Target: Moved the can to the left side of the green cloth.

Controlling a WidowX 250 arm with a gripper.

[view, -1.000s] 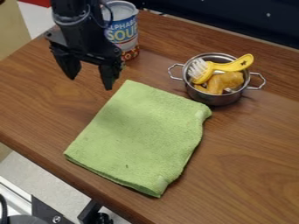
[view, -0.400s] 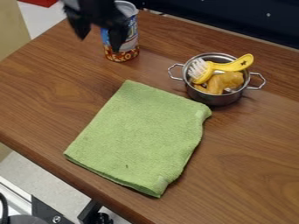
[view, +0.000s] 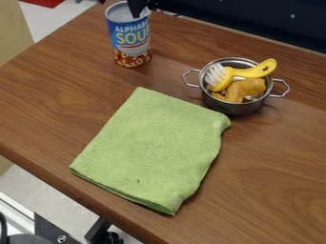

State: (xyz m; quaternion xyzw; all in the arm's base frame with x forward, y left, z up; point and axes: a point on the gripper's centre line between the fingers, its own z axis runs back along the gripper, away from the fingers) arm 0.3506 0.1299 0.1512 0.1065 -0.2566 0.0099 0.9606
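End effector [view: 119, 9] now at top edge

Looks like a lab or workshop, judging by the bolted black plate [view: 49, 231] and pale rail [view: 17, 214] beyond the near edge of the wooden table [view: 274, 162], with hard pale floor [view: 47, 190] below it and a dark panel [view: 255, 19] behind. Suggests a kitchen only through the pot [view: 235, 109] and can [view: 130, 35] on it.

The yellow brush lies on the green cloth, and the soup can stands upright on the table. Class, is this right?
No: the camera view shows the yellow brush in the metal pot, not on the green cloth. The soup can does stand upright on the table.
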